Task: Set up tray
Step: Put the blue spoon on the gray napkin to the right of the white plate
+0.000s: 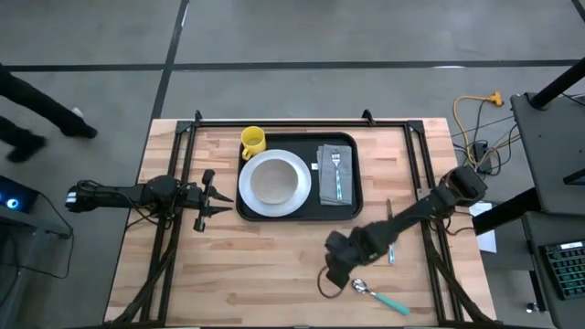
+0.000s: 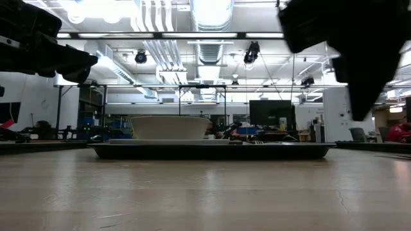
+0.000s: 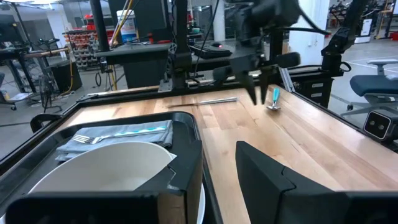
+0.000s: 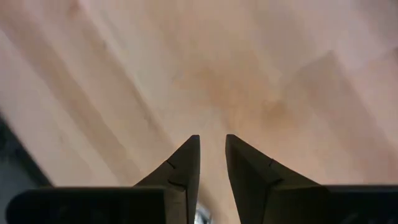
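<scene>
Right claw (image 1: 340, 270) over bare bench (image 1: 274, 265), near front edge; fingers (image 4: 184, 168) nearly shut, narrow gap, nothing held. Spoon (image 1: 382, 297) just beside claw, toward front-right; long axis diagonal, bowl end nearest claw. Right arm nearer spoon. Tray (image 1: 345, 212) well apart, toward bench rear; carries plate (image 1: 273, 183), cup (image 1: 253, 140), napkin with fork (image 1: 335, 172). Knife (image 1: 389, 233) right of tray, under right arm. Left claw (image 1: 215, 196) parted, empty, beside tray's left edge.

Plate (image 1: 274, 183), mug (image 1: 252, 140) and fork-topped napkin (image 1: 335, 174) on tray (image 1: 356, 206); spoon (image 1: 382, 297) near table's front edge.
</scene>
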You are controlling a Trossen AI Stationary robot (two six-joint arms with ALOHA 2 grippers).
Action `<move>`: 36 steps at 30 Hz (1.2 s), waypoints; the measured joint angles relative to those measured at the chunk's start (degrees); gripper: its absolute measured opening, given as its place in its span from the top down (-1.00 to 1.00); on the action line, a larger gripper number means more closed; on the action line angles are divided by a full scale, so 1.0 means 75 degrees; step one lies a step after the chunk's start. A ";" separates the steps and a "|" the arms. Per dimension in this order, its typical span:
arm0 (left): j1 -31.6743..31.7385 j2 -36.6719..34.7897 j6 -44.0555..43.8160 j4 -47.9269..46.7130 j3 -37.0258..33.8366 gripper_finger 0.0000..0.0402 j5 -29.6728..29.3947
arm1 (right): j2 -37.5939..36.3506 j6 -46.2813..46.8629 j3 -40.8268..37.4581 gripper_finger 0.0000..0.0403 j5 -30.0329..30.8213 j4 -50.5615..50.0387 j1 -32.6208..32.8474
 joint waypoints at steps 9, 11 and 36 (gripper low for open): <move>0.0001 0.0000 0.0000 -0.0001 0.0000 0.59 0.0000 | 0.0001 0.1158 0.0000 0.59 0.0115 -0.0001 0.1168; -0.0002 0.0000 0.0000 -0.0001 0.0000 0.59 0.0000 | 0.0002 0.1097 0.0000 0.58 0.0105 -0.0002 0.1393; -0.0002 0.0000 0.0000 -0.0001 0.0000 0.59 0.0000 | 0.0003 0.2392 -0.0075 0.59 0.0093 0.0020 0.3091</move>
